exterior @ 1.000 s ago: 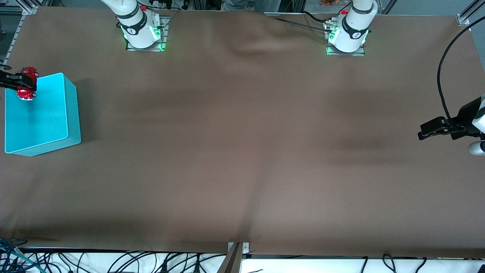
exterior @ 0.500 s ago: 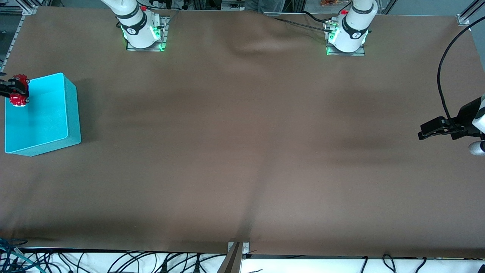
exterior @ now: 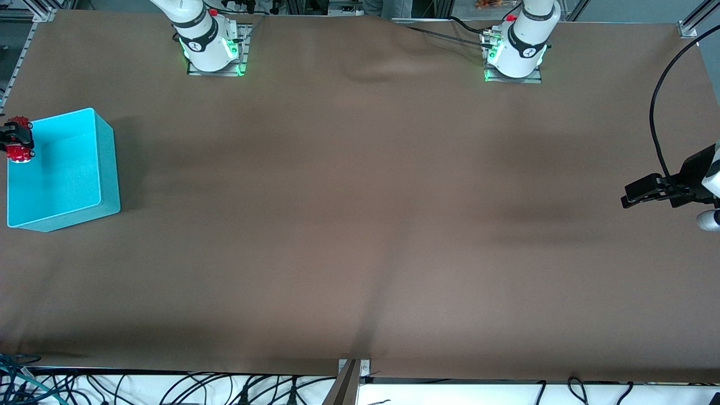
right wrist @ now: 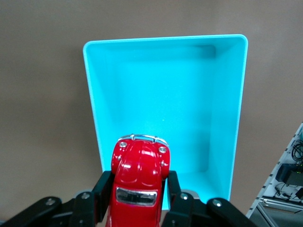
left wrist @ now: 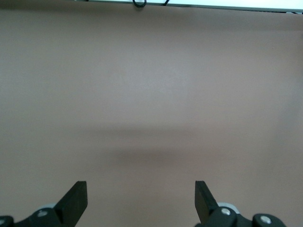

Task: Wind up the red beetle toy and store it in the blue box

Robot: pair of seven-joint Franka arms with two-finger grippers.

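My right gripper [exterior: 17,145] is shut on the red beetle toy [exterior: 18,144] and holds it in the air over the rim of the blue box [exterior: 107,169] at the right arm's end of the table. In the right wrist view the toy [right wrist: 140,175] sits between my black fingers [right wrist: 102,191] with the open, empty box [right wrist: 94,104] below it. My left gripper [exterior: 633,194] is open and empty, over bare table at the left arm's end. In the left wrist view its fingers [left wrist: 75,201] stand wide apart over the brown cloth.
A brown cloth [exterior: 360,214] covers the table, with a wrinkle near the arm bases. A black cable [exterior: 655,118] hangs by the left arm. Cables lie below the table's front edge [exterior: 169,388].
My right gripper has moved with the toy from over the box's inside toward the outer rim at the right arm's end. The left arm has not moved.
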